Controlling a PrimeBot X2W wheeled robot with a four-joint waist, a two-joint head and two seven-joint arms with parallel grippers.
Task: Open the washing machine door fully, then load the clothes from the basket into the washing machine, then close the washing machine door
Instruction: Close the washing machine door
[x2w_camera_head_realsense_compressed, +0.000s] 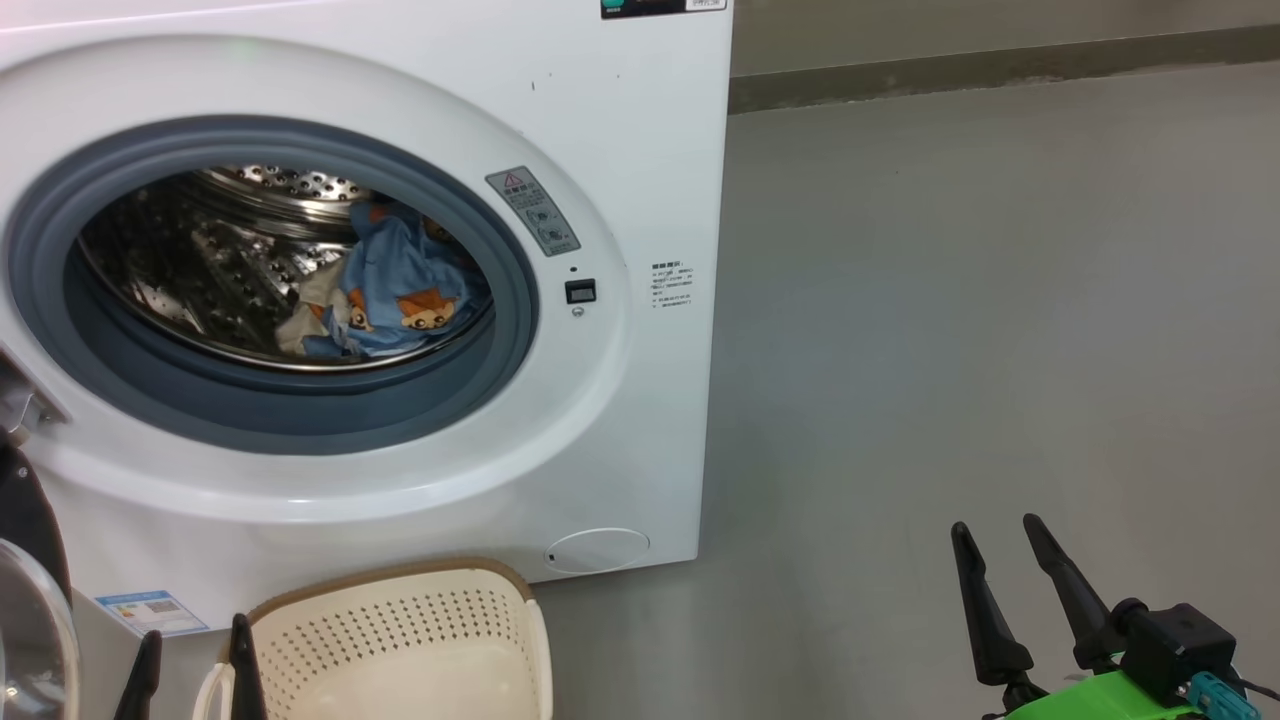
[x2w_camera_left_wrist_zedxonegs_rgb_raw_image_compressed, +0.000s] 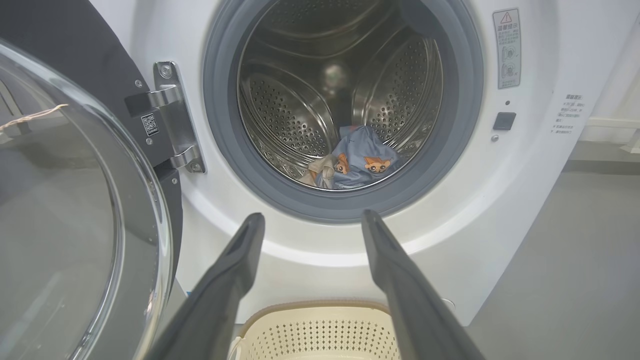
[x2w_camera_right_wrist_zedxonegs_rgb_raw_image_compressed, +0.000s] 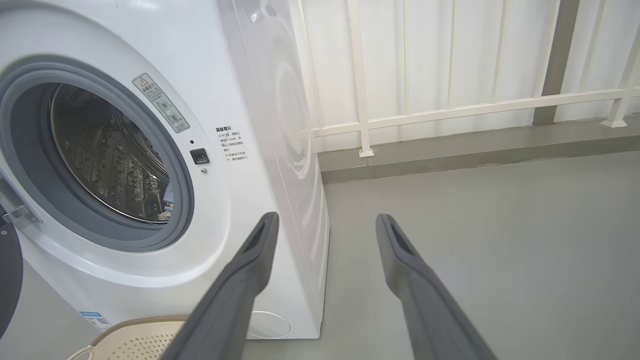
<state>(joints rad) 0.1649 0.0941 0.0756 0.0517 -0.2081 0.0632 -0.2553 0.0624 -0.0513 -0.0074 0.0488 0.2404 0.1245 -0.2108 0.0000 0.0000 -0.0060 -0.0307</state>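
Note:
The white washing machine stands at the left with its drum showing. Its door is swung out wide on the left hinge, glass bowl facing me. Light-blue bear-print clothes lie low in the drum, right of centre, also seen as clothes. The cream basket sits on the floor before the machine; what I see of its inside is bare. My left gripper is open above the basket, pointing at the drum mouth. My right gripper is open over bare floor to the right of the machine.
Grey floor stretches out to the right of the machine. A white railing on a low kerb runs behind it. The door's metal hinge juts out at the drum's left. A round white flap sits low on the machine front.

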